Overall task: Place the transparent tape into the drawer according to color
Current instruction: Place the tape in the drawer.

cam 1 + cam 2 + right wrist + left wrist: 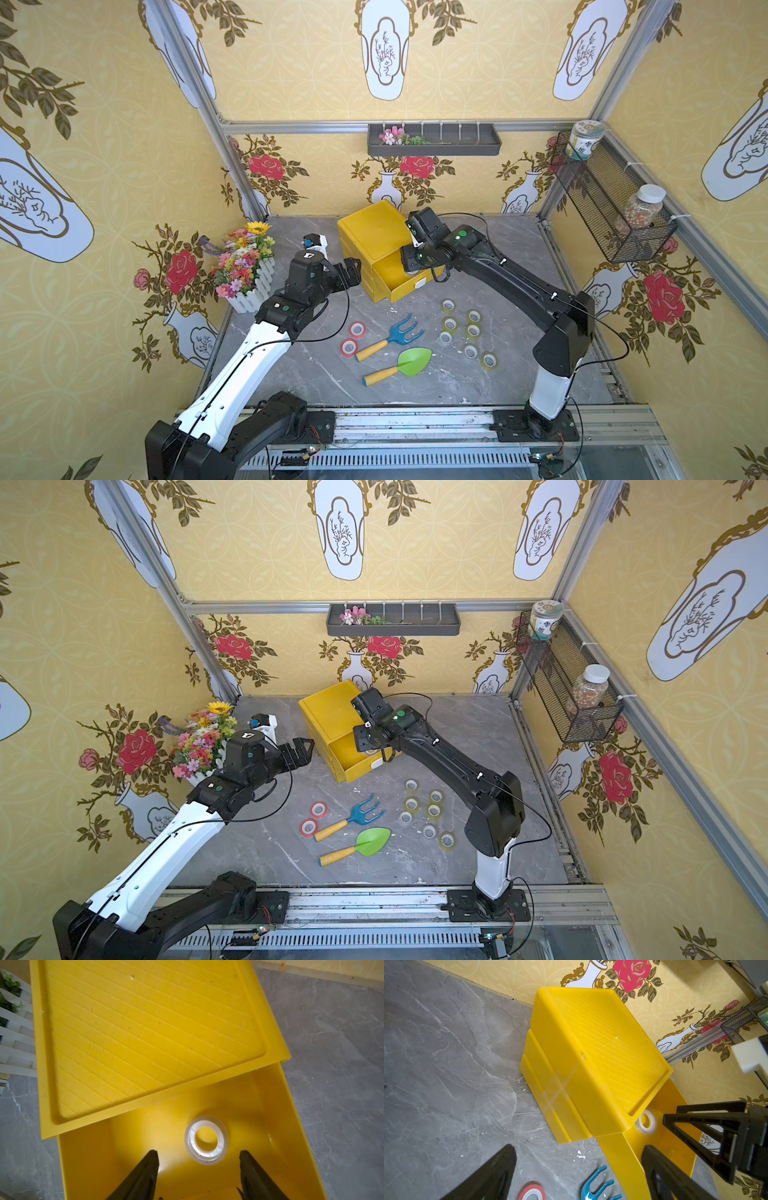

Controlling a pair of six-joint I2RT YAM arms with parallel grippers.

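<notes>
- Transparent tape roll (206,1140), clear-whitish with a white core, lies flat on the floor of the pulled-out top drawer (145,1126), toward its right side. The left wrist view also shows it, partly under the cabinet's top edge.
- Yellow drawer cabinet (372,235) sits at the far middle of the grey table (291,374). Only the top drawer is out; the lower tiers are in.
- Right gripper (198,1153) hangs over the open drawer, pointing down. Its jaws are apart with nothing between the pads. The roll sits just past the fingertips with a gap on both sides, not touched.
- Left gripper (351,272) is in the air just left of the cabinet, jaws spread wide and empty.
- Two red tape rolls (357,329) lie flat on the table near-left of the cabinet, close together.
- Seven more rolls sit in a loose cluster near-right of the drawer, all flat. They are mostly yellowish-green tape rolls (473,316), plus a couple of whitish tape rolls (470,351).
- Blue toy rake (405,330) and green toy trowel (413,360), both yellow-handled, lie between the red pair and the cluster.
- Flower box (245,266) stands at the far left, well apart from the tape.
</notes>
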